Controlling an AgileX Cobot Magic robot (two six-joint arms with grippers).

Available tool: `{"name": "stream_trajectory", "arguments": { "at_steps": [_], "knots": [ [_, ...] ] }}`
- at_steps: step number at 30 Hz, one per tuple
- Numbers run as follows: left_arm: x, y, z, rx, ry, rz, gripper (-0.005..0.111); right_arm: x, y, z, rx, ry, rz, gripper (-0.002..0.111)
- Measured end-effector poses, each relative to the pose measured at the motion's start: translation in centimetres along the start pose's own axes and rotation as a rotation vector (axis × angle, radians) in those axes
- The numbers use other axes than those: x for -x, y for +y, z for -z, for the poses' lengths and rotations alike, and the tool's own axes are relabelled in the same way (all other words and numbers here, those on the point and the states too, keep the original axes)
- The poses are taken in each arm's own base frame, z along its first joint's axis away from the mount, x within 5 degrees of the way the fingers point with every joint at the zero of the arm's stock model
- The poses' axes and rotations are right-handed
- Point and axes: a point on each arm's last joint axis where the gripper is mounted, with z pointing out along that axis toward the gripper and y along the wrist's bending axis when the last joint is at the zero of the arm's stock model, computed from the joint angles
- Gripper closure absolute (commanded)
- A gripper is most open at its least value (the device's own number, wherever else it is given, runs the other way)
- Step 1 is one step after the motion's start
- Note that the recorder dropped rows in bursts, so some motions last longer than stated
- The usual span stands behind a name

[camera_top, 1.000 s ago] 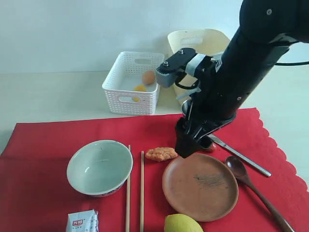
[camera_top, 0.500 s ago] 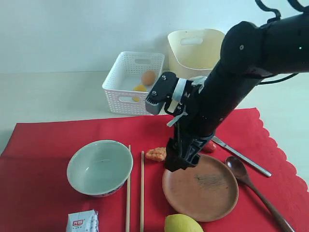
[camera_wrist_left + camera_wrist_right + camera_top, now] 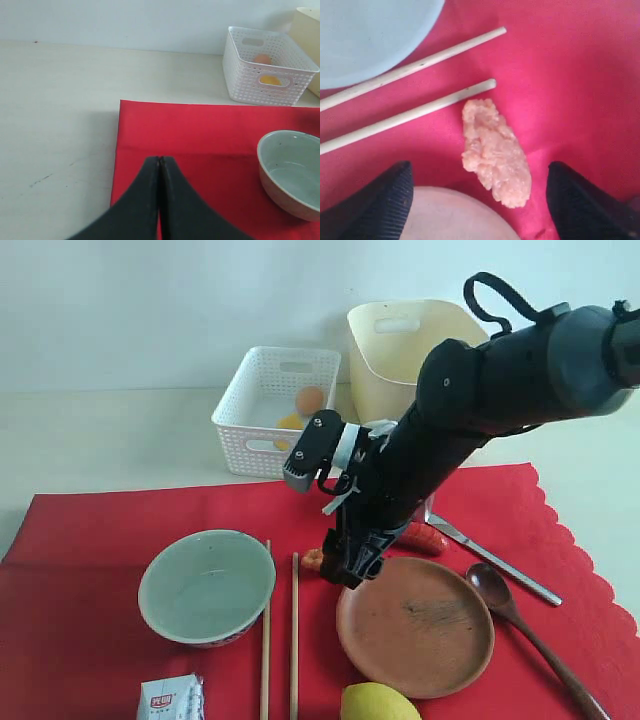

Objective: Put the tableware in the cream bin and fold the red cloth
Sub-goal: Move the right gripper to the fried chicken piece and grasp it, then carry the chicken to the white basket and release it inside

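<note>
The round brown plate (image 3: 415, 625) lay toward the near edge of the large bright red cloth (image 3: 80, 570), which had a scalloped edge. Just off the plate's far left rim, the right gripper (image 3: 345, 565) hung low with its black jaws spread wide and nothing in them. It straddled a pale orange breaded piece of food (image 3: 495, 155) lying just beside the plate's rim.

This looked like a clearing step, with food coming off the cloth ahead of the tableware. The next move probably called for a short straight drop and a gentle close on the crumbly piece. It would need to miss the plate's rim and the tips of the pair of wooden chopsticks (image 3: 294, 640) left of the plate.

Nearer than the plate sat a yellow lemon (image 3: 378, 703) and a small white cheese packet (image 3: 170, 698). Left of the plate, past the chopsticks, stood the pale green ceramic bowl (image 3: 206, 585). Right of the plate lay the dark wooden spoon (image 3: 520, 625), with the metal knife (image 3: 495, 560) just beyond it. A red sausage (image 3: 425, 538) lay just past the plate's far rim.

Well beyond the plate stood a white lattice basket (image 3: 275, 410) holding an egg (image 3: 309, 400), and beside it the cream-yellow plastic bin (image 3: 405, 340). The bin's floor was hidden.

The left gripper (image 3: 160, 162) hovered over the cloth's edge far left of the plate, its jaws pressed together on nothing.
</note>
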Motion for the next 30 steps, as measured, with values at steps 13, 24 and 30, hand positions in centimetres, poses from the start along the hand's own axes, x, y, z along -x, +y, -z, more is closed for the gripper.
{"name": "stream_trajectory", "arguments": {
  "at_steps": [13,24,30],
  "knots": [
    [0.0,0.0,0.0,0.0,0.0,0.0,0.107,-0.3,-1.1,-3.1,-0.005,0.049,0.025,0.066],
    [0.0,0.0,0.0,0.0,0.0,0.0,0.107,0.2,-1.6,-3.0,-0.055,0.009,0.023,0.108],
    [0.0,0.0,0.0,0.0,0.0,0.0,0.107,0.2,-1.6,-3.0,-0.055,0.009,0.023,0.108]
  ]
}}
